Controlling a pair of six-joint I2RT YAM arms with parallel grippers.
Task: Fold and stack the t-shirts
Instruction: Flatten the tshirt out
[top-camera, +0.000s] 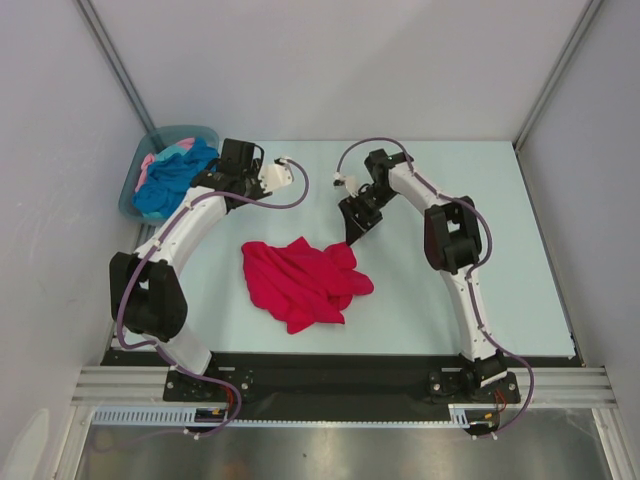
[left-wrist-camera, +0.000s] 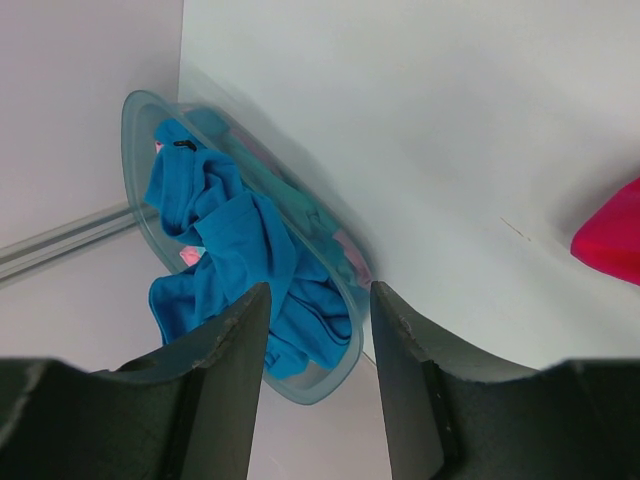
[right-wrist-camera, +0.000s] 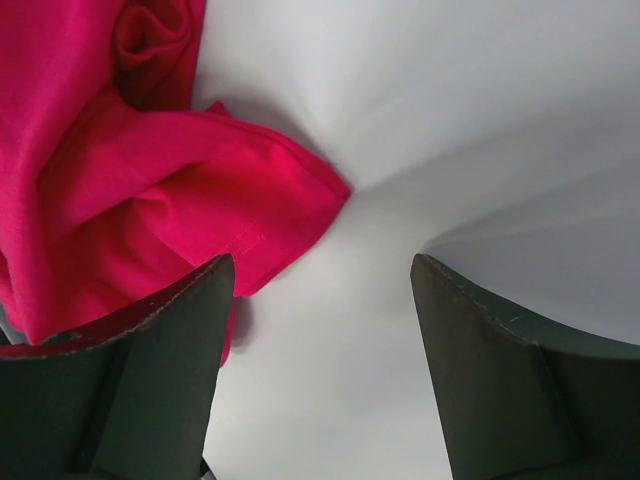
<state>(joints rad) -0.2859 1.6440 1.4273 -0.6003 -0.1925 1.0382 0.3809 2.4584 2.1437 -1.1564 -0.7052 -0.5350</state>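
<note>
A crimson-red t-shirt (top-camera: 300, 280) lies crumpled in the middle of the table. Its corner (right-wrist-camera: 130, 180) reaches just under the left finger of my right gripper (right-wrist-camera: 320, 275). That gripper (top-camera: 352, 232) hovers open at the shirt's far right corner, with the shirt's edge partly between its fingers. A turquoise-blue t-shirt (top-camera: 175, 178) is bunched in the tub at the back left, with a bit of pale pink t-shirt (top-camera: 150, 162) beside it. My left gripper (top-camera: 222, 172) hangs open just right of the tub, holding nothing. In its wrist view the gripper (left-wrist-camera: 318, 300) looks onto the blue shirt (left-wrist-camera: 230, 240).
The grey-teal plastic tub (top-camera: 130, 195) sits in the back left corner against the enclosure walls, with its rim (left-wrist-camera: 135, 150) in the left wrist view. The pale table (top-camera: 480, 220) stretches to the right of the right arm. The red shirt's edge (left-wrist-camera: 612, 240) shows at right.
</note>
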